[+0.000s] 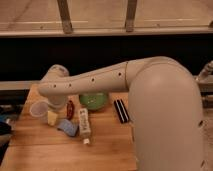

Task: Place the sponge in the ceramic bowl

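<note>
The blue sponge point(67, 127) lies flat on the wooden table point(60, 152), left of a white tube point(84, 125). Behind them sits the green ceramic bowl point(94, 101), partly hidden by my arm. My gripper point(55, 109) hangs below the wrist at the table's left, between a whitish plastic cup point(39, 108) and a small red item point(70, 109). It is just above and left of the sponge, and apart from the bowl. A pale yellowish piece point(52, 118) shows right under it.
A black bar point(121, 110) lies right of the bowl. My large cream arm point(165, 110) fills the right side and hides the table's right edge. A dark wall and a rail run behind the table.
</note>
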Robot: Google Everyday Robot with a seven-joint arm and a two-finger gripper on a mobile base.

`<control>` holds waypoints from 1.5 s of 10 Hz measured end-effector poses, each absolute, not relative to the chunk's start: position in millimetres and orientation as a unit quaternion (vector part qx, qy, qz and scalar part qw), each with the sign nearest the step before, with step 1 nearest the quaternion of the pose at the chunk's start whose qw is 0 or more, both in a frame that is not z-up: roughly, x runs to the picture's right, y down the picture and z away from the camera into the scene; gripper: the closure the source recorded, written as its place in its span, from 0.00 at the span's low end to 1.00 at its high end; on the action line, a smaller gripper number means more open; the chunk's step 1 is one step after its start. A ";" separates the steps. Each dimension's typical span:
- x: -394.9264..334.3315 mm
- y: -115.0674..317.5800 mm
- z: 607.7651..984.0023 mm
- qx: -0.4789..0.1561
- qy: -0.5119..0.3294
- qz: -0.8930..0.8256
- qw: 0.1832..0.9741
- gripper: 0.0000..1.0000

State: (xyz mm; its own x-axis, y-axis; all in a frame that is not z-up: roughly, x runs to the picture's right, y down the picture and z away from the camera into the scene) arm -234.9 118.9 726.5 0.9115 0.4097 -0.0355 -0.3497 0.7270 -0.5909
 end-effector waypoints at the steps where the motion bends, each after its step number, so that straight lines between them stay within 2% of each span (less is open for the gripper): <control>1: -228.3 128.1 729.8 -0.316 -0.047 0.216 0.923 0.20; 4: -204.4 175.4 749.3 -0.351 -0.034 0.257 0.900 0.20; 7: -205.9 201.6 764.8 -0.379 -0.035 0.271 0.884 0.20; 12: -223.8 213.0 781.5 -0.403 -0.047 0.265 0.875 0.20; 15: -231.6 232.0 800.1 -0.414 -0.013 0.244 0.877 0.20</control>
